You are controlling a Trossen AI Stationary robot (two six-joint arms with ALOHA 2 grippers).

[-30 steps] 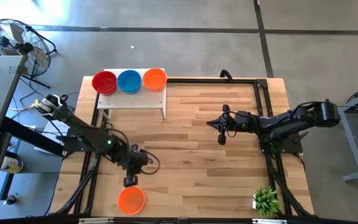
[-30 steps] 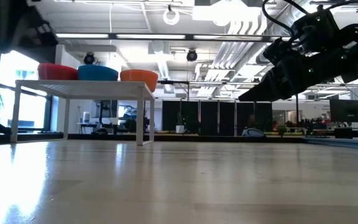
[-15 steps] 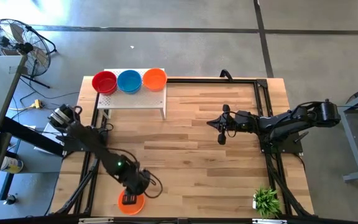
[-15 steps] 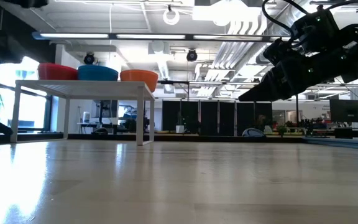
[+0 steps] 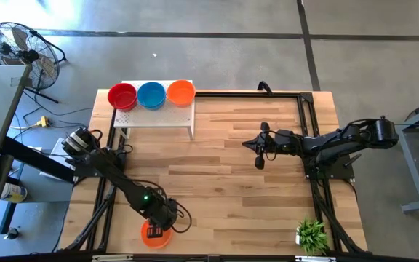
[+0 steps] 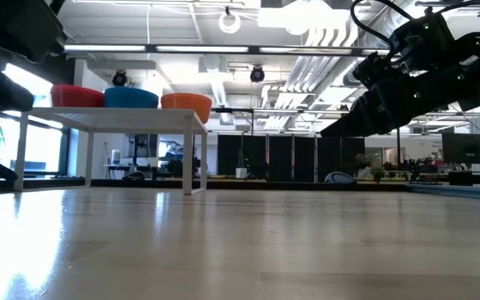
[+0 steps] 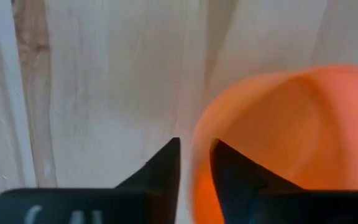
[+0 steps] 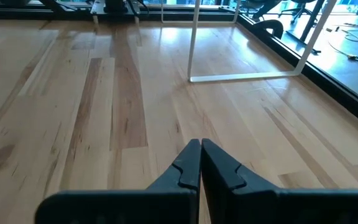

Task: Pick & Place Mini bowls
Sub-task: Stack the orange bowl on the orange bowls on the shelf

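Orange bowl [image 7: 278, 137] rim between left jaws, half hidden; right jaws closed.

Pale wooden surface [image 5: 224, 175], planked, smooth with a soft sheen and visible grain, edged by a black metal frame [image 5: 308, 131]. Smooth glossy plastic on the red bowl [image 5: 122, 95], the blue bowl [image 5: 151, 94] and the orange bowl [image 5: 181, 92], all on a white perforated stand [image 5: 158, 116] with thin white legs, matt. Same glossy orange plastic on the lone orange bowl [image 7: 278, 137] near the front edge. Matt black on the left gripper [image 7: 194, 171] and the right gripper [image 8: 200, 163], hard and smooth. Dull grey concrete floor [image 5: 217, 51], faintly mottled. Wire metal fan [image 5: 17, 44]. Leafy green plant [image 5: 311, 234], probably plastic.
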